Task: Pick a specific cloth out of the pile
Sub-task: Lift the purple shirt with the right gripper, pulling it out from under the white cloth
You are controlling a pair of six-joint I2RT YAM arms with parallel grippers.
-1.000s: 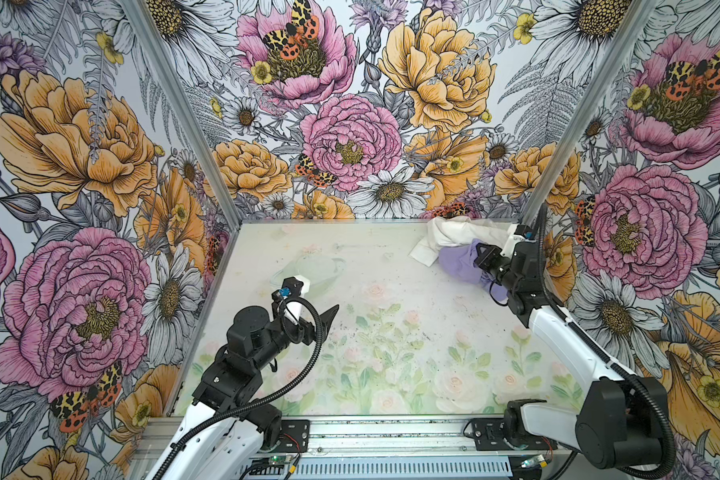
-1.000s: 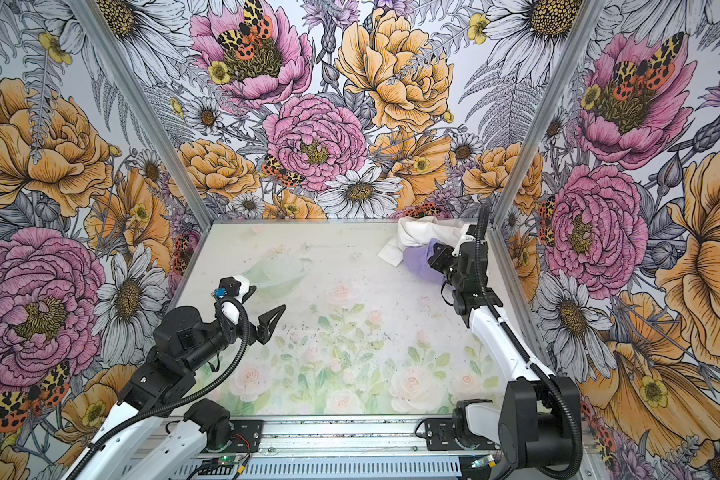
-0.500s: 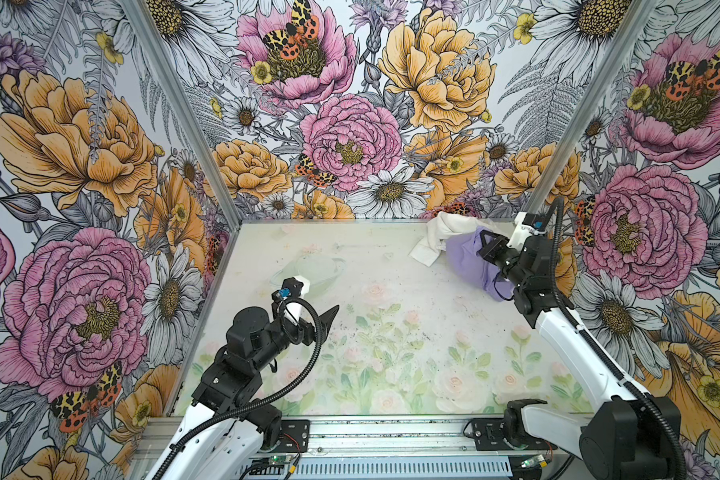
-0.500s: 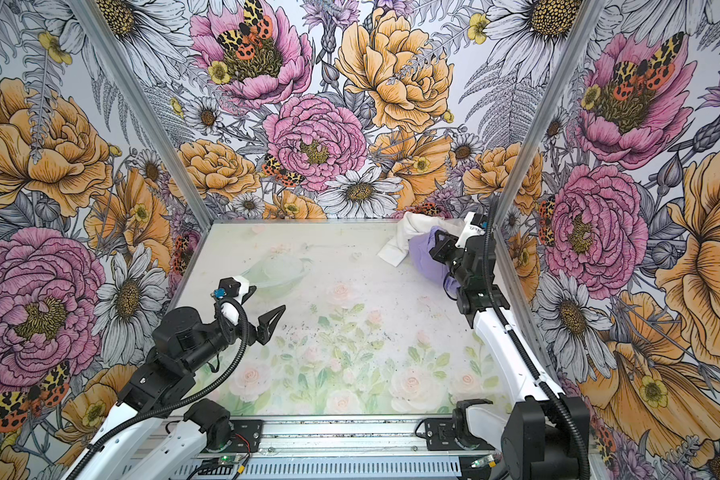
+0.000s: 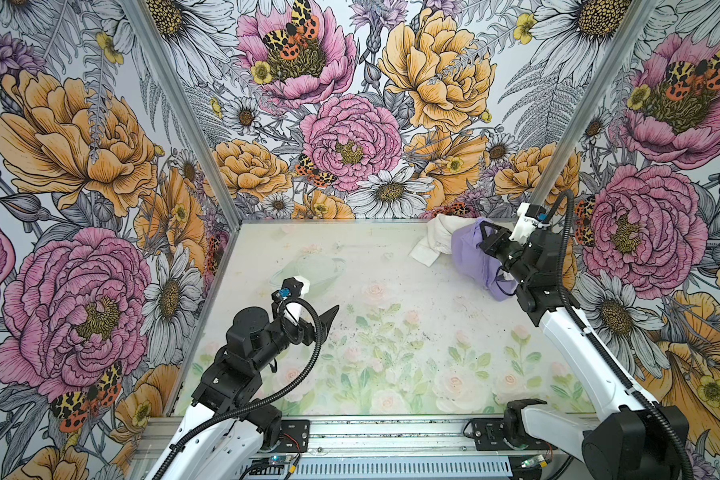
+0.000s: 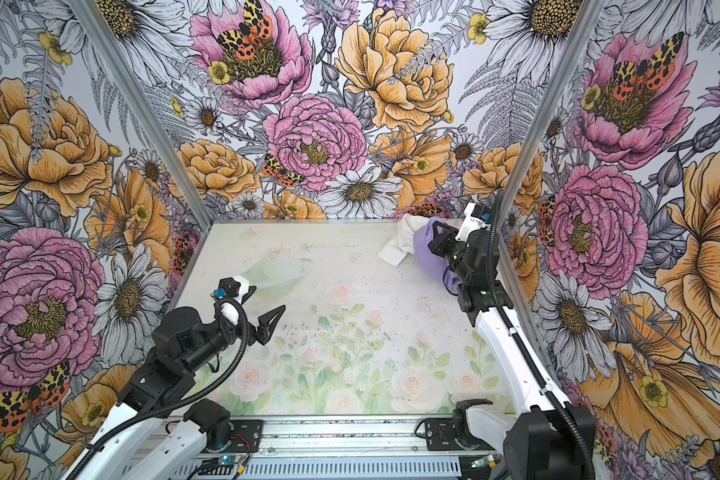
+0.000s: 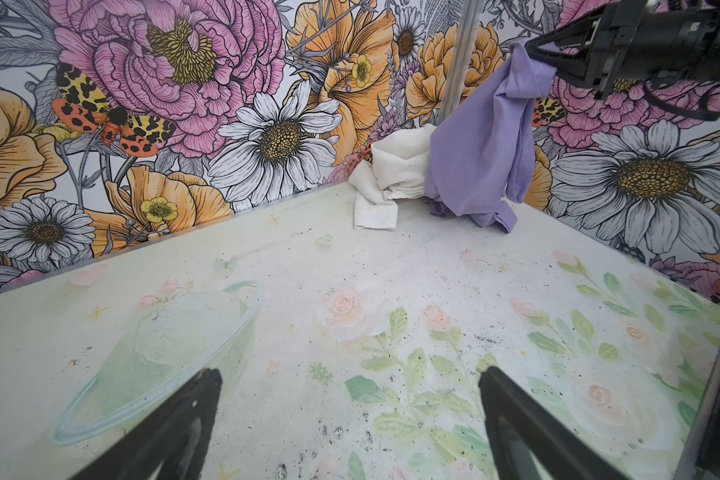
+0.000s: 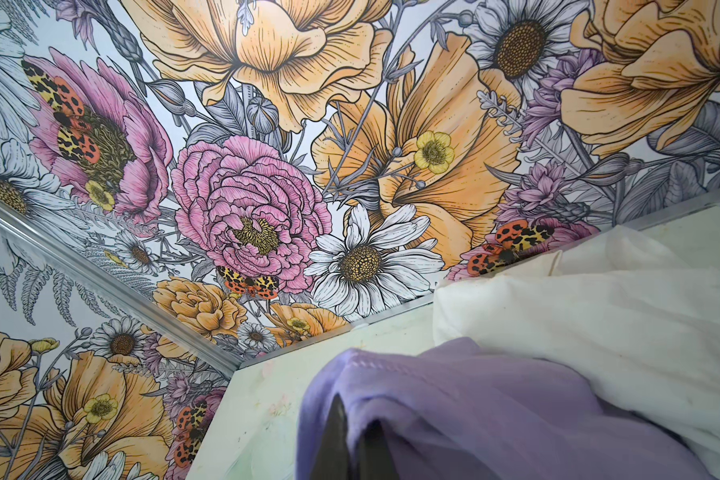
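Lavender cloth is pinched at its upper edge by the right gripper, whose jaws are closed tight on the fabric. It hangs from there with its lower folds down at the surface. In both top views it sits toward 1 o'clock of the surface, in the far corner. The pile of white cloths lies bunched at its 9 o'clock side, touching it. The left gripper hovers near 8 o'clock, jaws spread wide, holding nothing.
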